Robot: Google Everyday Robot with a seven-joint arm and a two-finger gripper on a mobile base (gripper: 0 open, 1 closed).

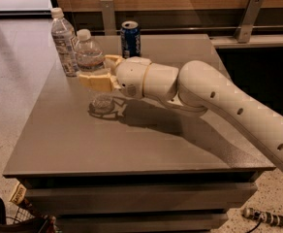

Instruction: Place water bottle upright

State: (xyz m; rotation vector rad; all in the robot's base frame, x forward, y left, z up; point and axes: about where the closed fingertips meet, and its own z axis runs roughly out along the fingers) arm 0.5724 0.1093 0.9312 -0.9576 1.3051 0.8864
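The water bottle [89,57] is small, clear and ribbed with a white cap. It stands upright in my gripper [97,72], its base at or just above the grey table [132,140]. My gripper is shut on the bottle's middle, one tan finger [99,82] in front and one behind. My white arm [214,96] reaches in from the right.
A taller clear bottle with a white label [64,40] stands just left of and behind the held bottle, close to the table's left edge. A blue soda can [130,39] stands behind the gripper. A metal rail runs along the back wall. A basket sits on the floor at front left.
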